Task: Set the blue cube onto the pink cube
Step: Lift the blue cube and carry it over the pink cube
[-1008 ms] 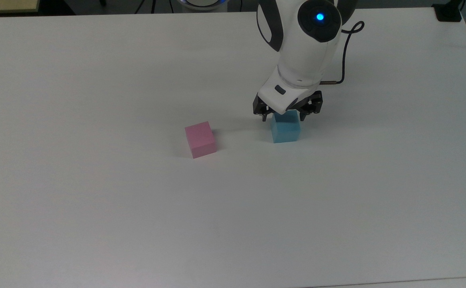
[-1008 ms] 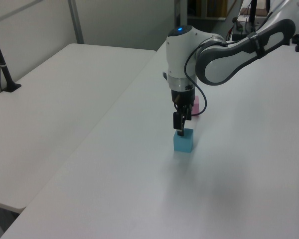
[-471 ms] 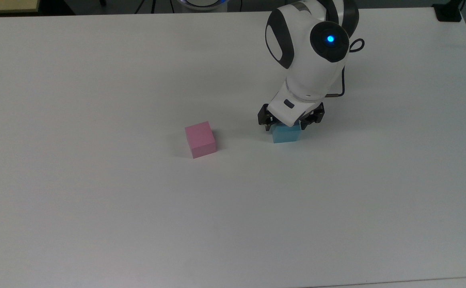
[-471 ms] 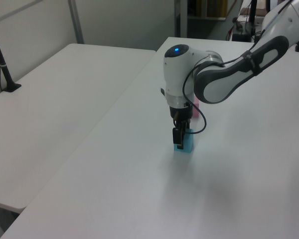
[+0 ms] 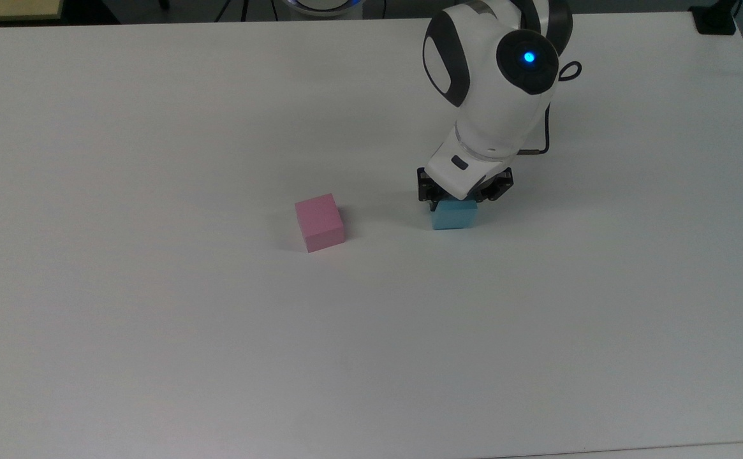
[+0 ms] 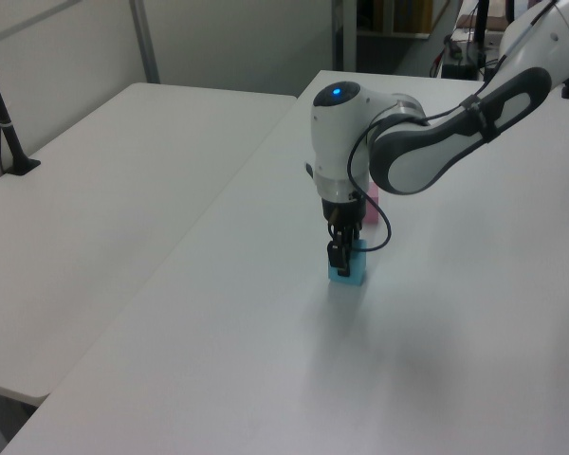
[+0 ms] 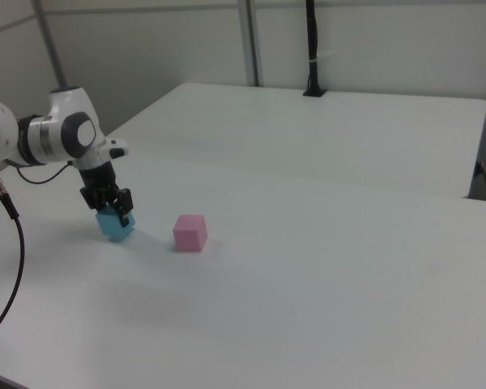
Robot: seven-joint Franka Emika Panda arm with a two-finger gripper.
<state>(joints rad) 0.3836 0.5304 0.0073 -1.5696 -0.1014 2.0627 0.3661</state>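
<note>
With our gripper [image 5: 455, 203] closed on the blue cube [image 5: 454, 215] right of centre in the top view, we should lift it straight and clear before crossing to the pink cube [image 5: 319, 222] at centre.

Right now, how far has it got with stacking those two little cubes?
Early days. The gripper is down over the blue cube, fingers on either side, closed on it. The cube is still on the table. The pink cube stands apart with nothing on it. Lifting, carrying and placing remain.
</note>
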